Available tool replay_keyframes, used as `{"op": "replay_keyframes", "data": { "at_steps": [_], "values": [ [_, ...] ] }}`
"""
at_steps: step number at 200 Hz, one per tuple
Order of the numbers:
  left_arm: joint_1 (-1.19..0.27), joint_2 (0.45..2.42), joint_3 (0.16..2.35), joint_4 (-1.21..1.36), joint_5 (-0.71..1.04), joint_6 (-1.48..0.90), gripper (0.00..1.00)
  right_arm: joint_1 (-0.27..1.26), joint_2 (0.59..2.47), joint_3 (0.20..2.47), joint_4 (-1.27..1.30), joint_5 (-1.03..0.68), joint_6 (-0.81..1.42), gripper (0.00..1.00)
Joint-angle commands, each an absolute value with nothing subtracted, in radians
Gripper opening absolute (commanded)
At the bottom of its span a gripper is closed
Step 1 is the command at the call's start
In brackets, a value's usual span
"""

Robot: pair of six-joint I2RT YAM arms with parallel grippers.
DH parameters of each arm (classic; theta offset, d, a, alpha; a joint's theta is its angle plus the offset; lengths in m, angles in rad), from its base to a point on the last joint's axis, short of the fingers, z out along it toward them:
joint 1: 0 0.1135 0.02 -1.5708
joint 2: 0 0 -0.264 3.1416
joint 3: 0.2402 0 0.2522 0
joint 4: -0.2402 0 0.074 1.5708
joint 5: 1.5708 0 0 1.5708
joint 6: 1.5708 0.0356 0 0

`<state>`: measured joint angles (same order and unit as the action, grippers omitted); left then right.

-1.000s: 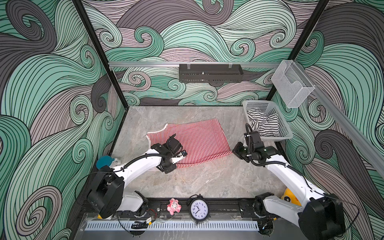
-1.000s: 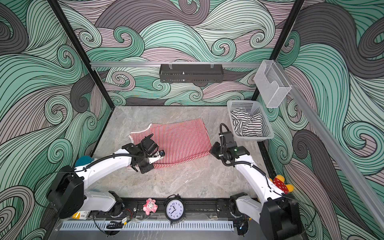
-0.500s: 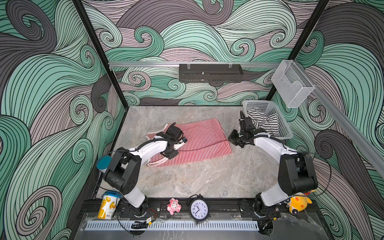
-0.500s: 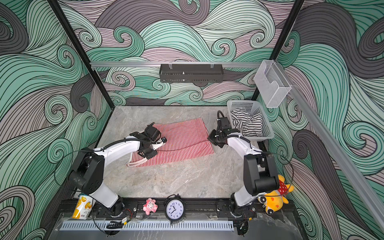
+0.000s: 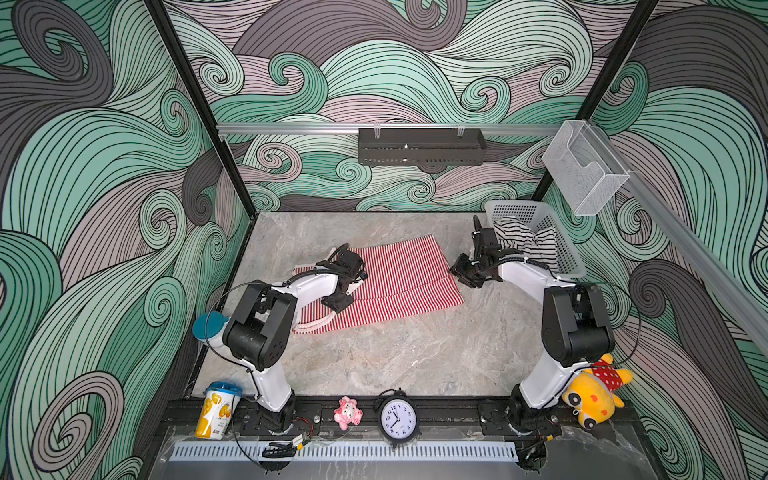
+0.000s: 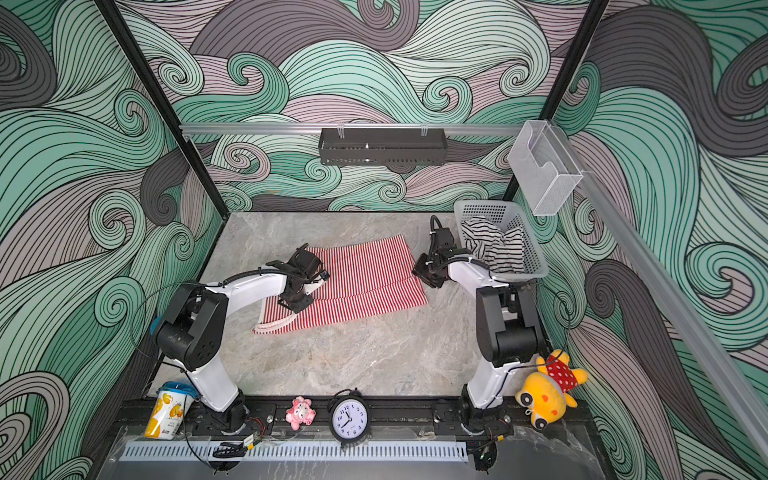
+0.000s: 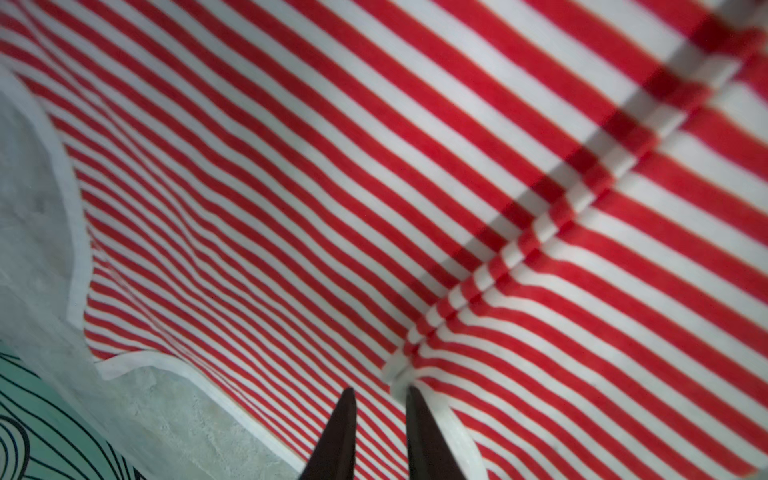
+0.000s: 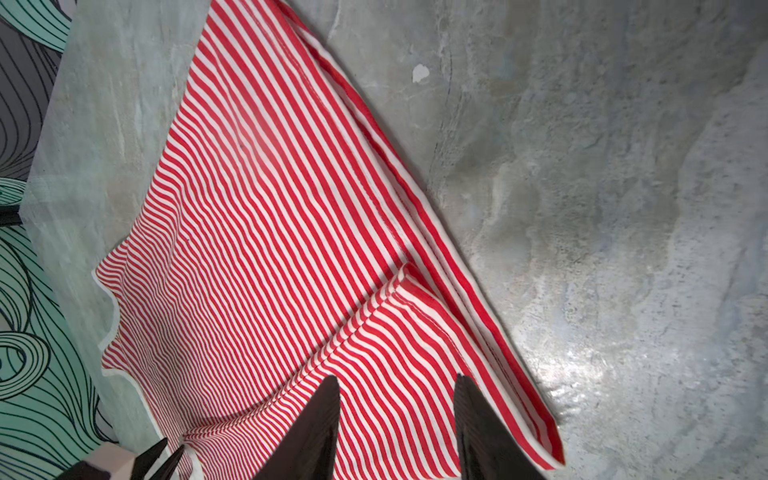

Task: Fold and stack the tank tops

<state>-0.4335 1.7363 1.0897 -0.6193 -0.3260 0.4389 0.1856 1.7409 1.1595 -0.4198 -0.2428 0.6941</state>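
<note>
Red-striped tank top (image 5: 395, 282) under narrowly parted left gripper (image 7: 380, 390), wider right gripper (image 8: 395, 378) over hem

Two tank tops (image 5: 399, 282) (image 5: 536, 245), one basket (image 5: 524, 212), two arms (image 5: 309, 286) (image 5: 524, 275), one clock (image 5: 398, 419), two plush toys (image 5: 348, 413) (image 5: 590, 399)

The left arm (image 5: 309, 286) and right arm (image 5: 521, 276) wear white shells between chunky black joint housings, with thin black cables looping alongside. The left gripper (image 7: 380, 390) and right gripper (image 8: 395, 377) end in dark, pointed jaws.
</note>
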Motion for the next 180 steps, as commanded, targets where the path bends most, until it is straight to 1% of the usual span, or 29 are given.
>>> {"op": "replay_keyframes", "data": {
  "at_steps": [1,7,23,43,55,83,111,180],
  "values": [
    [-0.414,1.614,1.067,-0.618,-0.363,0.411,0.29,0.233,1.664,1.119,-0.417,-0.208,0.682,0.48],
    [-0.413,1.59,1.054,-0.632,-0.355,0.412,0.29,0.245,1.659,1.111,-0.417,-0.202,0.684,0.47],
    [-0.414,1.541,1.02,-0.687,-0.314,0.418,0.29,0.279,1.656,1.081,-0.395,-0.2,0.693,0.42],
    [-0.414,1.503,0.961,-0.744,-0.268,0.431,0.28,0.298,1.684,1.058,-0.375,-0.191,0.694,0.28],
    [-0.413,1.478,0.912,-0.749,-0.259,0.447,0.27,0.303,1.704,1.046,-0.366,-0.196,0.698,0.23],
    [-0.405,1.439,0.823,-0.736,-0.264,0.486,0.25,0.314,1.733,1.016,-0.323,-0.194,0.704,0.22],
    [-0.373,1.431,0.776,-0.705,-0.281,0.51,0.24,0.316,1.745,0.993,-0.307,-0.192,0.705,0.24],
    [-0.22,1.501,0.777,-0.615,-0.277,0.582,0.23,0.316,1.783,0.987,-0.31,-0.176,0.703,0.25]
  ]
}}
